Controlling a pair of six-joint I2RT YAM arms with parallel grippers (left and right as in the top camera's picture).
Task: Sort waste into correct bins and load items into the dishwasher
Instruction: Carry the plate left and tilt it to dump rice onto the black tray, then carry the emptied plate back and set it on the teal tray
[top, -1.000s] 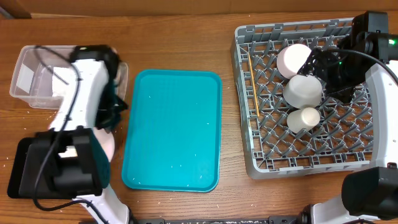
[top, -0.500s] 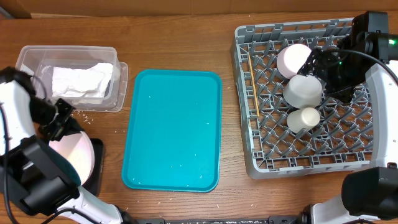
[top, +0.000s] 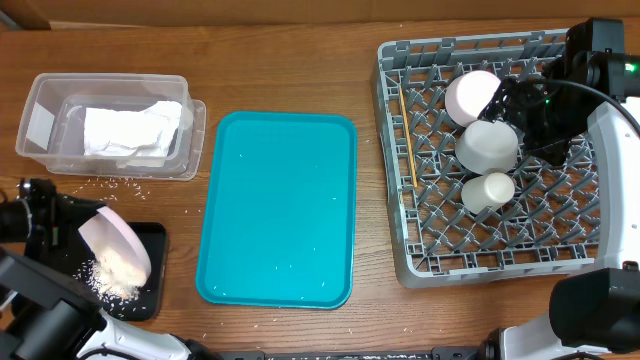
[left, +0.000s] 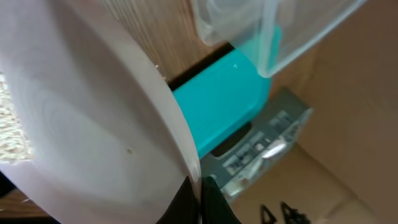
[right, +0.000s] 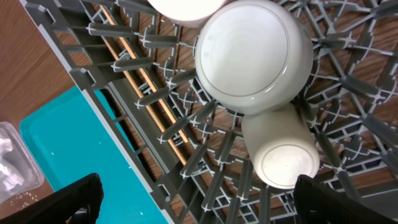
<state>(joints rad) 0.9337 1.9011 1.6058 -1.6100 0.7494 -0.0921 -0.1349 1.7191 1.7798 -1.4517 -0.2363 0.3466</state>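
Note:
My left gripper (top: 72, 218) is shut on the rim of the large pinkish-white plate (top: 118, 247), which is tipped steeply over the black tray (top: 150, 240). A heap of rice (top: 110, 281) lies on that tray. In the left wrist view the plate (left: 93, 124) fills the left side, with rice (left: 11, 127) at its edge and my fingertips (left: 198, 202) pinched on it. The clear tub (top: 40, 120) holds the white napkins (top: 130, 130). My right gripper (right: 199, 205) hangs open above the dish rack (top: 560, 250), beside the pink bowl (top: 472, 95), grey-green bowl (top: 487, 146), cup (top: 487, 190) and chopsticks (top: 405, 135).
The teal tray (top: 275, 210) lies between the tub and the rack. Loose rice grains (top: 115, 182) are scattered on the wood in front of the tub. The right wrist view shows the bowl (right: 252, 53), cup (right: 281, 149) and chopsticks (right: 143, 87) among the rack's pegs.
The left arm swung left and a little up over the black tray and tipped the plate on edge; rice now lies on the tray. The right arm has not moved.

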